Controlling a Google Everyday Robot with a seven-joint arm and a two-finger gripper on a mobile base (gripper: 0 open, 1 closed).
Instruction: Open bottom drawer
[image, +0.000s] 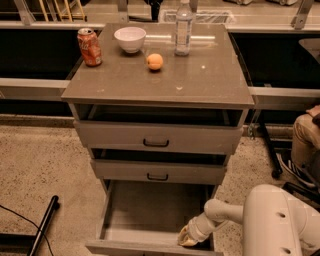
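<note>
I see a speckled, pebbly floor and, standing on it, a grey-taupe cabinet (235, 95) with a smooth, flat top. On that top sit four things: one red soda can (89, 46), one round white bowl (130, 39), one orange (155, 61) and one clear plastic bottle (183, 27). A black pole (42, 225) lies on the floor to the cabinet's left, and a seated person's leg (305, 145) shows at the right edge.

There are three drawers. The top drawer (200, 140) and the middle drawer (120, 171) each carry a small black handle. The bottom drawer (150, 210) is pulled well out, showing its plain grey inside. My white arm (270, 220) reaches in from the right. The gripper (187, 237) is low inside the drawer's front right corner, against the front panel. Whether it grasps anything I cannot tell.
</note>
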